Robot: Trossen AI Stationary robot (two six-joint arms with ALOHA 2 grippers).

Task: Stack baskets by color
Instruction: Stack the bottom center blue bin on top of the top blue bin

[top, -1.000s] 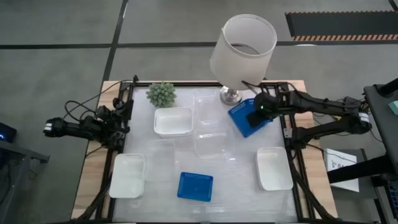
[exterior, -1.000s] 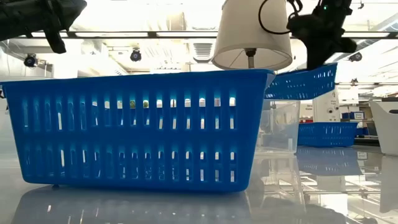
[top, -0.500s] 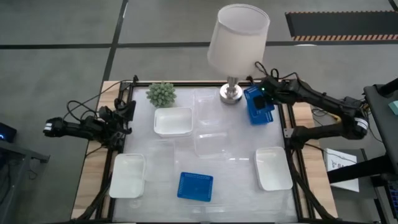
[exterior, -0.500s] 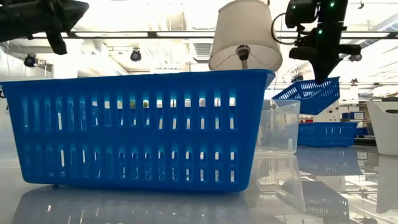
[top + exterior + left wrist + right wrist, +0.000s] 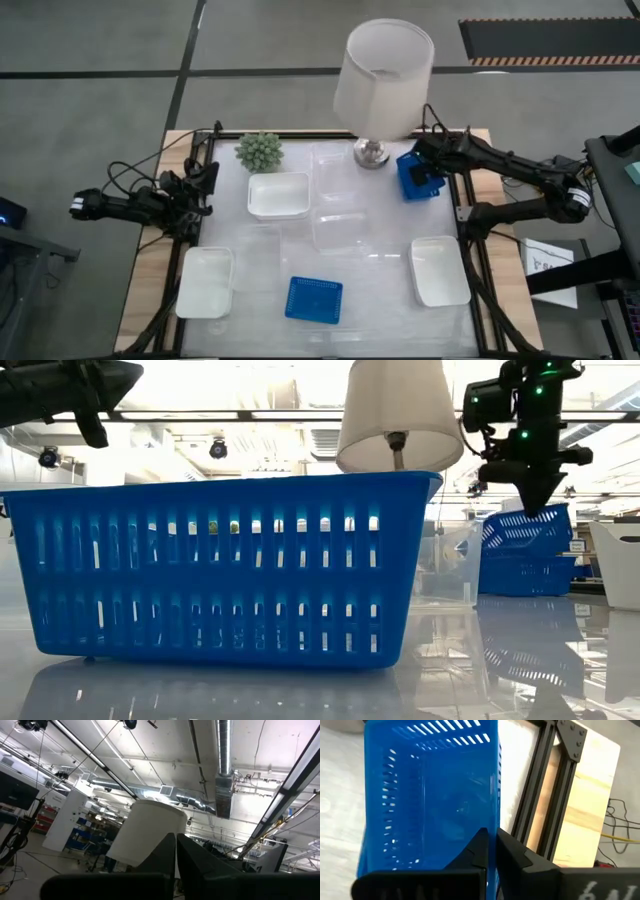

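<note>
My right gripper (image 5: 430, 166) is at the table's far right, beside the lamp base, shut on a blue gridded basket (image 5: 415, 178). In the low view that basket (image 5: 525, 530) hangs under the gripper (image 5: 535, 505), right over another blue basket (image 5: 527, 575); whether the two touch, I cannot tell. A third blue basket (image 5: 314, 299) rests on its bottom near the front edge. Three white baskets (image 5: 279, 195) (image 5: 206, 282) (image 5: 441, 270) and three clear ones (image 5: 338, 160) (image 5: 338, 232) lie flat on the table. My left gripper (image 5: 203, 180) waits shut at the left edge, pointing upward. My right gripper pinches one side wall of the blue basket at its rim (image 5: 494, 820), one finger (image 5: 479, 845) inside the basket and the other (image 5: 516, 854) outside. The fingers come from above, slanting down. The basket hangs below them, tipped only a little.
A lamp with a white shade (image 5: 385, 70) stands on its metal base (image 5: 372, 153) at the far edge, close to the held basket. A small green plant (image 5: 259, 150) sits at the far left. The table's black frame rail (image 5: 545, 795) runs just beside the held basket.
My right gripper has carried the blue basket toward the table's far right corner and lowered it, turning so that it points more steeply down. The basket is still tipped only a little. The lamp shade has rocked.
</note>
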